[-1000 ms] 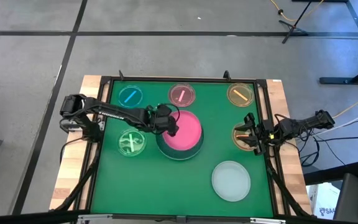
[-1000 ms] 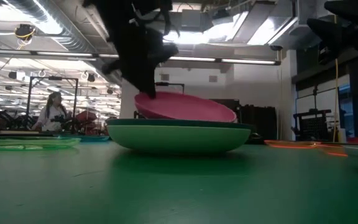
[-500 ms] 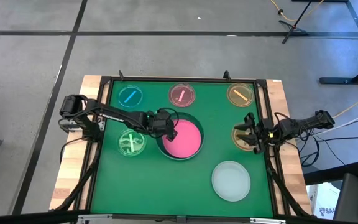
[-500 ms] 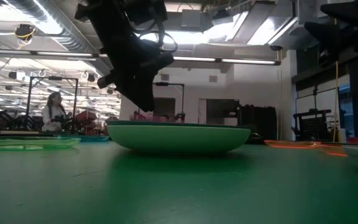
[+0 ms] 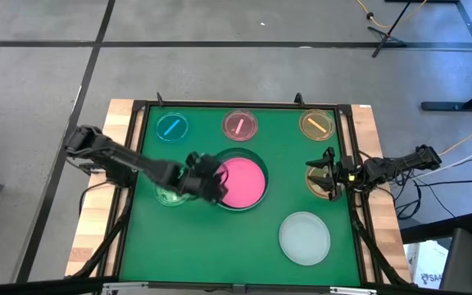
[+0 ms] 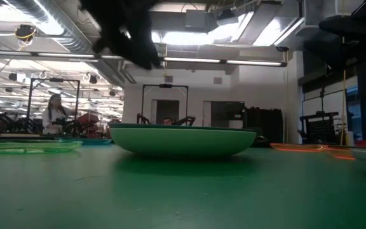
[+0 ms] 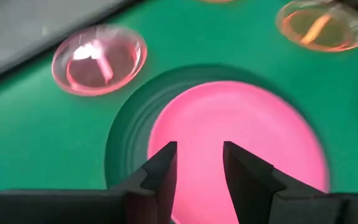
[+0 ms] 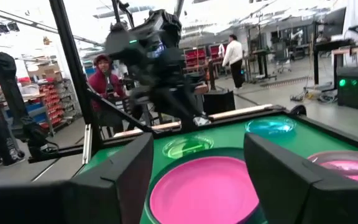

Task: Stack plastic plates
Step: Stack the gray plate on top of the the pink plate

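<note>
Hovering with fingers apart and empty, the left hand [image 5: 211, 187] sits at the pink plate's [image 5: 242, 182] nine o'clock edge; that plate lies nested in the dark green plate [image 5: 220, 161] mid-surface.

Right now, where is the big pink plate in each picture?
High view: the big pink plate lies mid-table, inside the dark green plate.
Low view: not visible; only the stack's green rim shows.
Left wrist view: centre, past the open left gripper.
Right wrist view: bottom centre, between the open right gripper's fingers.
Shared landmark: the small pink plate, also in the left wrist view.
</note>
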Tool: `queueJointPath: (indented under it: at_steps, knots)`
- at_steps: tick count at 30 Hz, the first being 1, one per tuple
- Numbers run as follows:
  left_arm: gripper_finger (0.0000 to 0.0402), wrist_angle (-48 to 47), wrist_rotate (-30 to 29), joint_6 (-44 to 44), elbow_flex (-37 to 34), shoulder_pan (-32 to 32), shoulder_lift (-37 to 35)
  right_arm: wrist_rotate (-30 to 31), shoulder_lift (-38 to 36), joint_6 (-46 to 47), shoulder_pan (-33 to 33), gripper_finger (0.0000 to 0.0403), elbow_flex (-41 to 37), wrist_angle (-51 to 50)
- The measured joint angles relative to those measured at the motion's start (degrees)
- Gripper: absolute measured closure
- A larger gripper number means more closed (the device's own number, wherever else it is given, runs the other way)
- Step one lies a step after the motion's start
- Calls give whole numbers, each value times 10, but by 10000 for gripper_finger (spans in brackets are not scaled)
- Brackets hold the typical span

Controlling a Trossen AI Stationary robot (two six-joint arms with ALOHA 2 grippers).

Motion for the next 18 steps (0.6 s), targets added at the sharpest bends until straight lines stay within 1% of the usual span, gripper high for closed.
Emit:
queueJointPath:
  at_steps: [5,9,13,15,18]
  knots:
    - [279,22,-109,-2,0,-103,0,-1,0,-4,0,151,0,6]
    - [279,84,-176,0,-27,-175,4,-1,0,-4,0,151,0,5]
    - [279,198,-201,17,-83,-219,4,6,0,-4,0,151,0,9]
    - [279,269,-200,38,-116,-230,5,8,3,-5,0,151,7,2]
    - [279,398,-184,86,-164,-232,5,15,35,-5,0,151,32,-16]
